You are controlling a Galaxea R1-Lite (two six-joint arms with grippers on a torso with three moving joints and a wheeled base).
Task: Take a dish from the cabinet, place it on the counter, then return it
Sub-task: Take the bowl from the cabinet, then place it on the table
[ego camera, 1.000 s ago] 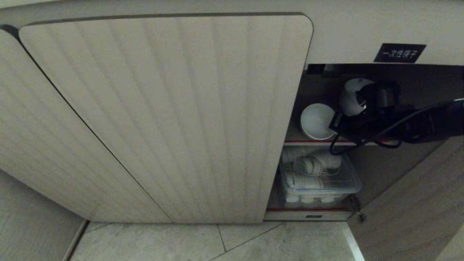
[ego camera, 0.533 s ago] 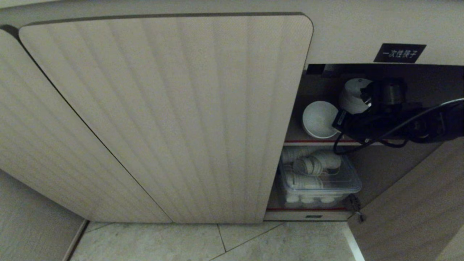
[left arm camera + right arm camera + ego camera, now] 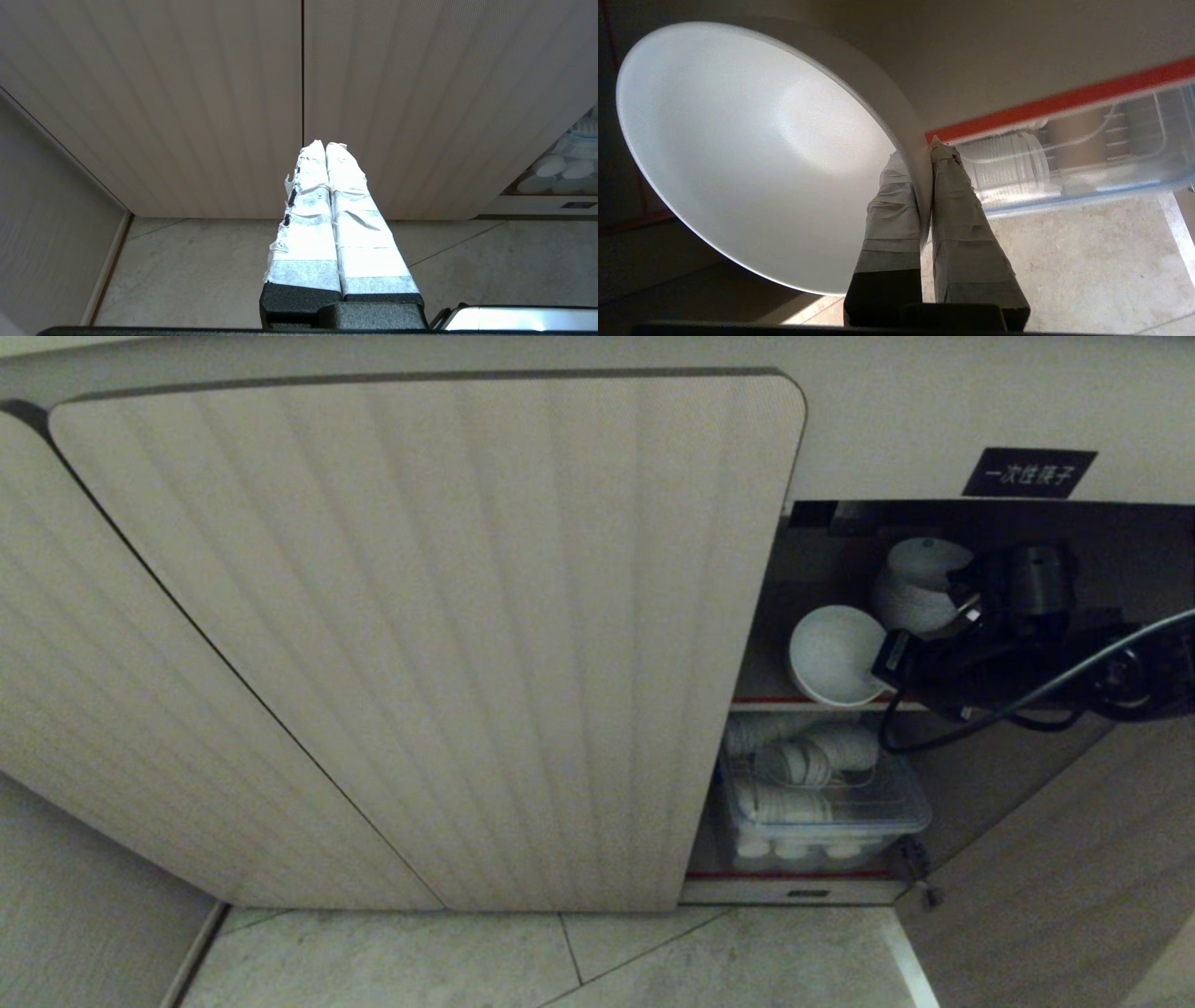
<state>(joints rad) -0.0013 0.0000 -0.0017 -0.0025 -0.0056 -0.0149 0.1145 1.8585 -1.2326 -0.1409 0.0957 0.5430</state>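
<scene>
Dish rim pinched by right tool, arm level

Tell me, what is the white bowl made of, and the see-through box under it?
The bowl looks like glazed ceramic or melamine: smooth, opaque white with a soft sheen. I cannot tell which. The box looks like clear plastic: the stacked white dishes show through its walls.

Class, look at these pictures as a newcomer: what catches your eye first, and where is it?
The big ribbed beige cabinet door fills the head view's left. At the open compartment on the right, the right gripper pinches the rim of a round white bowl at the red-edged upper shelf. Below sits a clear plastic bin of white dishes.
</scene>
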